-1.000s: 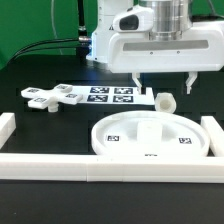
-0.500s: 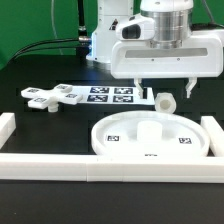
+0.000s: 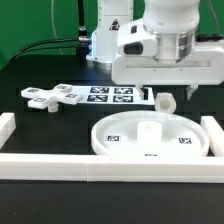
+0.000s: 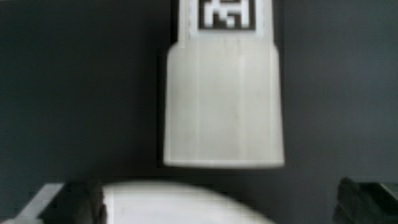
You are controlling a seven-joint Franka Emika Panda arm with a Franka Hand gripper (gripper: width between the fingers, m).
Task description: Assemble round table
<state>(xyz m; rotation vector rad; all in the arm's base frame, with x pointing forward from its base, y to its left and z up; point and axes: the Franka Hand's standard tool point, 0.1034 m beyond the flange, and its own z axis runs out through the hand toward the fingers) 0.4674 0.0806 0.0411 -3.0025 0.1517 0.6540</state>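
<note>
The wide rimmed disc (image 3: 118, 140) with its central hub (image 3: 148, 129) lies near the front rail. The short post (image 3: 164, 101) lies just behind the disc. The cross-shaped piece (image 3: 48, 97) lies at the exterior view's left. My gripper (image 3: 165, 92) hangs open and empty just above the post, with a finger on each side of it. In the wrist view the post (image 4: 224, 105) is a long white shape with a tag (image 4: 226, 14) at its far end. My gripper (image 4: 214, 205) shows dark fingertips (image 4: 64, 203) wide apart. A rounded white surface (image 4: 178, 200) lies between them; I cannot tell which part it is.
The marker board (image 3: 100, 95) lies behind the disc, next to the post. White border rails run along the front (image 3: 90, 166), the exterior view's left (image 3: 7, 126) and right (image 3: 213, 132). The robot's base (image 3: 105, 42) stands at the back.
The gripper has come lower over the post. No part has moved.
</note>
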